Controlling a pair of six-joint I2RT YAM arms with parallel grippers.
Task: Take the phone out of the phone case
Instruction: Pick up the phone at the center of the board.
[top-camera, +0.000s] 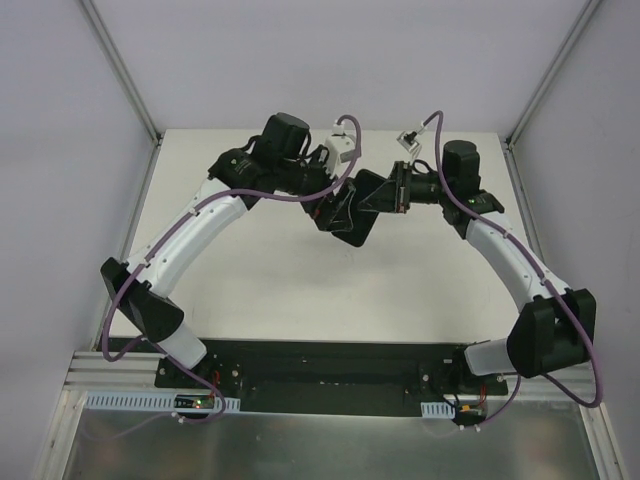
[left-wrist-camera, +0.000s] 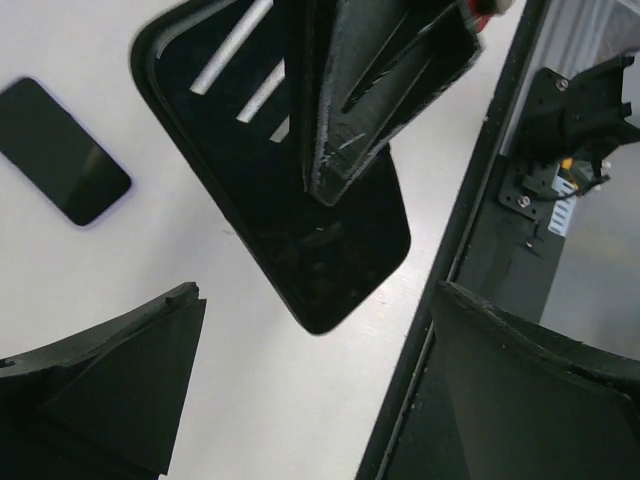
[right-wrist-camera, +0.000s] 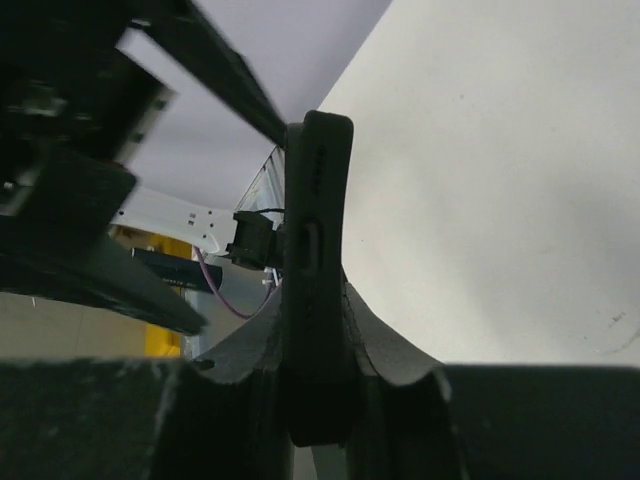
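top: high above table, looking down, far | wrists: close-up | shared: phone case

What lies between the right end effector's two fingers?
The cased phone. The right wrist view shows it edge-on, with the right end effector shut on it and its fingers pressed against both faces.

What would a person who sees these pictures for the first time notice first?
Both arms meet above the middle of the table, where the right pincer is clamped on the black phone case, seen edge-on in the right wrist view. The left pincer is spread wide open before the case, not touching it. A smaller dark phone lies flat on the table nearby.
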